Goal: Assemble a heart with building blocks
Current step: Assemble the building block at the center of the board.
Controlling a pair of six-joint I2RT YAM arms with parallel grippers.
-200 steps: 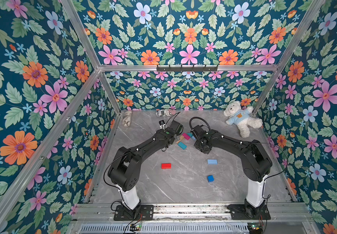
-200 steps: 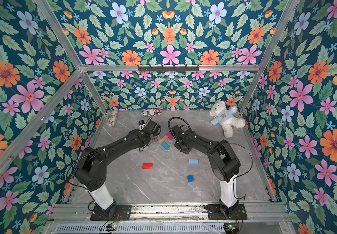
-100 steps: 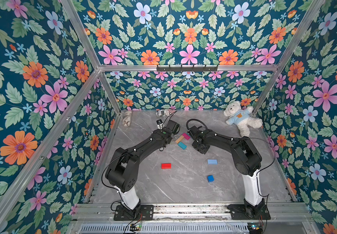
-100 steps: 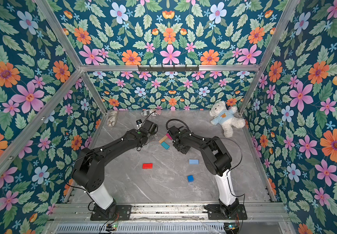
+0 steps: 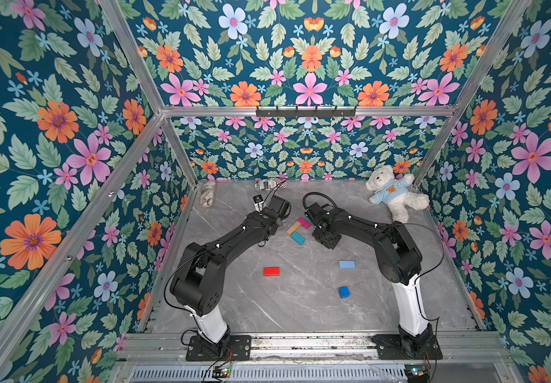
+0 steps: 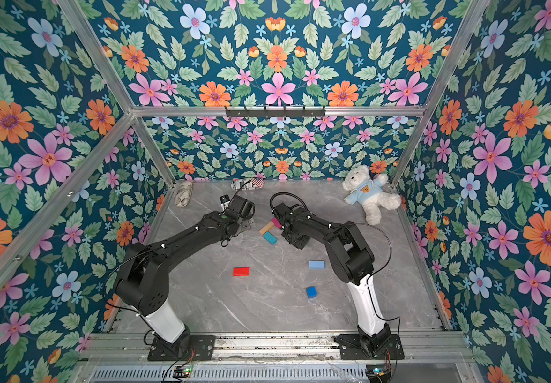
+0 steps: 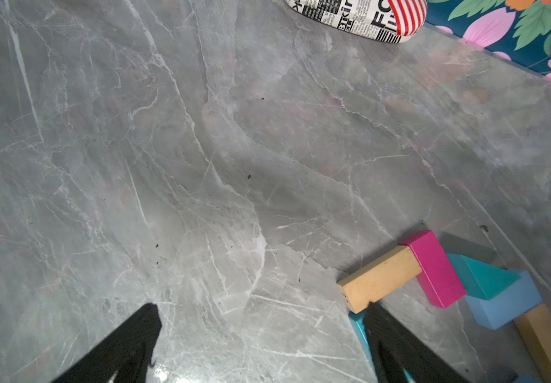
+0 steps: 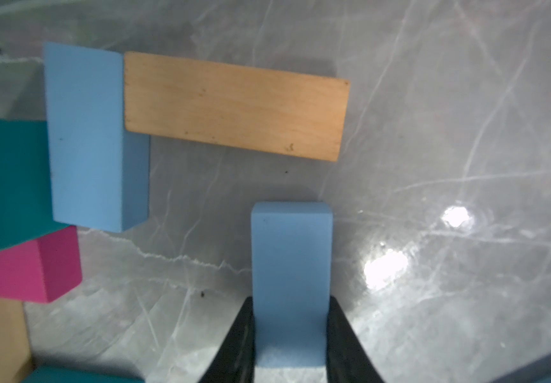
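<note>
In a top view, unfinished heart of coloured blocks [image 5: 294,228] lay between both hands. Left wrist: left hand [image 7: 260,311] spread, empty. Right wrist: right hand [image 8: 290,301] clenched light-blue rectangular block [image 8: 290,248], lengthwise along fingers [image 8: 237,341]; tan wooden block [image 8: 234,106], free end just ahead.

back right corner of worktop [image 5: 300,315]: teddy bear [image 5: 391,195] | back edge: pouch [image 5: 269,183] | middle, toward back: joined blocks [image 5: 294,227] | nearer front: left block [image 5: 271,271], right block [image 5: 347,264] well apart; cube [image 5: 344,292] before right block
</note>
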